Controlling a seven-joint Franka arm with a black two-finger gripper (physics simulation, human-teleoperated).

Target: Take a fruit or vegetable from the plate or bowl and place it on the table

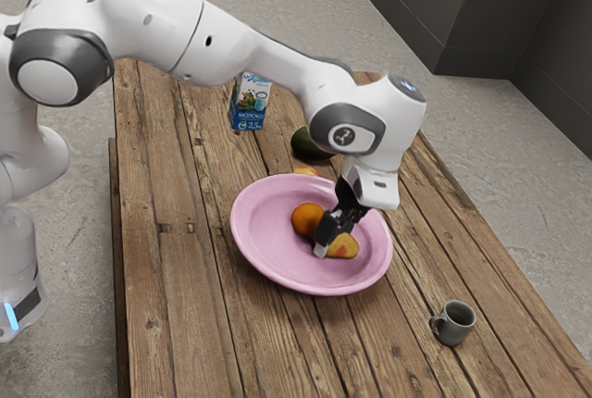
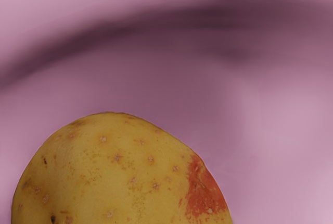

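Note:
The black gripper (image 1: pixel 333 233) reaches down into the pink plate (image 1: pixel 264 248), right at a yellow potato (image 1: pixel 343 247) with a red patch. It covers part of the potato, and whether it holds it cannot be made out. An orange fruit (image 1: pixel 307 219) lies in the plate beside the gripper, toward the exterior view's left. In the wrist view the potato (image 2: pixel 117 174) is large at the lower edge, over the pink plate surface (image 2: pixel 291 146). A dark green avocado (image 1: pixel 309 145) lies on the wooden table (image 1: pixel 185 324) beyond the plate, partly behind the arm.
Beyond the plate stands a blue and white milk carton (image 1: pixel 250 102). A grey mug (image 1: pixel 453 323) is near the table's edge at the exterior view's lower right. Just past the plate's far rim, a small orange-yellow thing (image 1: pixel 304 171) is partly visible.

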